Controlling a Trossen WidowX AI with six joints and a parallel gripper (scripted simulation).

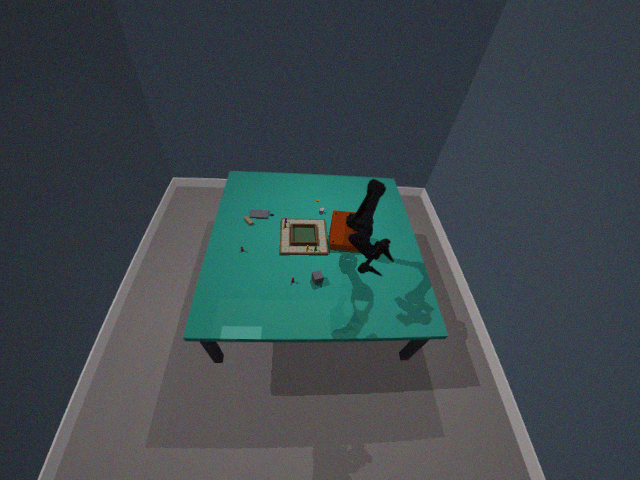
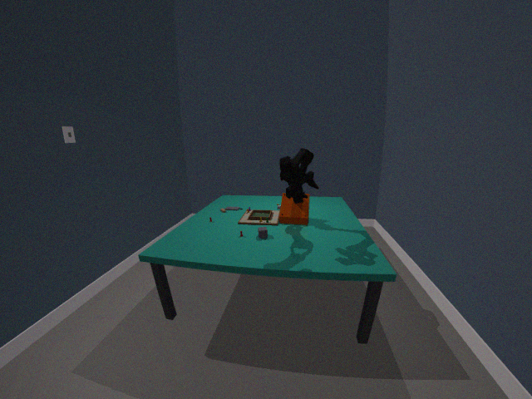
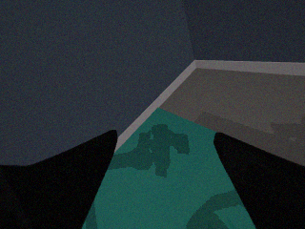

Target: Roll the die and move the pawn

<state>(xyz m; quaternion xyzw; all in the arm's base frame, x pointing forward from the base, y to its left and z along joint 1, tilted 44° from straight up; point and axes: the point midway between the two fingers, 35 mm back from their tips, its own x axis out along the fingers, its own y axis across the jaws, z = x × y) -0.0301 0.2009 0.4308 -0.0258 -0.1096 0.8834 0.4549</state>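
Top view: the arm (image 1: 366, 211) (image 2: 300, 160) reaches out over the orange block (image 1: 341, 227) (image 2: 293, 213), and its pincer (image 1: 387, 267) (image 2: 308, 194) (image 3: 165, 135) hangs above the right part of the tabletop (image 1: 248, 304) (image 2: 206, 248) (image 3: 143, 200), open, with nothing between its 2 fingers. Left of the block lies the board (image 1: 284, 242) (image 2: 243, 221), with the tray (image 1: 292, 235) (image 2: 250, 214) in its middle. The die (image 1: 321, 210), a small white cube, sits outside the tray, on the tabletop beyond the board's far edge; its pips are too small to read. A small yellow-orange thing (image 1: 317, 200) lies farther back. On the board's near strip stand a yellow pawn (image 1: 307, 248) (image 2: 260, 219) and a green pawn (image 1: 315, 249) (image 2: 267, 220). 1 purple-blue pawn (image 1: 285, 220) (image 2: 249, 209) is at the far left corner.

Exterior view: beside that pawn is a tiny orange-brown shape (image 2: 248, 211), perhaps the orange pawn; I cannot tell for sure. Nearer are a grey cube (image 1: 317, 277) (image 2: 263, 233) and a red pawn (image 1: 292, 280) (image 2: 241, 233), with another red pawn (image 1: 241, 249) (image 2: 210, 219) left of the board. A grey slab (image 1: 259, 213) (image 2: 233, 209) and a tan block (image 1: 248, 220) (image 2: 223, 210) lie behind, at left.

Wrist view: the 2 dark fingers stand wide apart; between them show a tabletop corner and shadows.
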